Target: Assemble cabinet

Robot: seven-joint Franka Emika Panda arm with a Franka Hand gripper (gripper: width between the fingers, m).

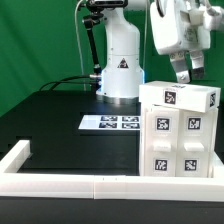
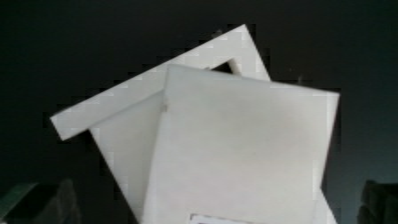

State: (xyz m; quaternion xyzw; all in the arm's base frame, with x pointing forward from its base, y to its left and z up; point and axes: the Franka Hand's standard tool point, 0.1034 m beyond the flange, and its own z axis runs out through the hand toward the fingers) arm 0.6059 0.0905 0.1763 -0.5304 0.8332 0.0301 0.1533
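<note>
The cabinet (image 1: 178, 132) is a large white box with square black-and-white tags on its front and top. It stands on the black table at the exterior view's right, against the front rail. My gripper (image 1: 188, 76) hovers just above its top far edge, fingers pointing down, open and empty. In the wrist view the cabinet's white panels (image 2: 231, 140) take up the middle of the frame from close above. My dark fingertips (image 2: 43, 204) show wide apart at the picture's edges, on either side of the panel and holding nothing.
The marker board (image 1: 110, 122) lies flat on the table in front of the robot base (image 1: 120, 72). Low white border rails (image 1: 60, 184) run along the front and the exterior view's left. A green curtain hangs behind.
</note>
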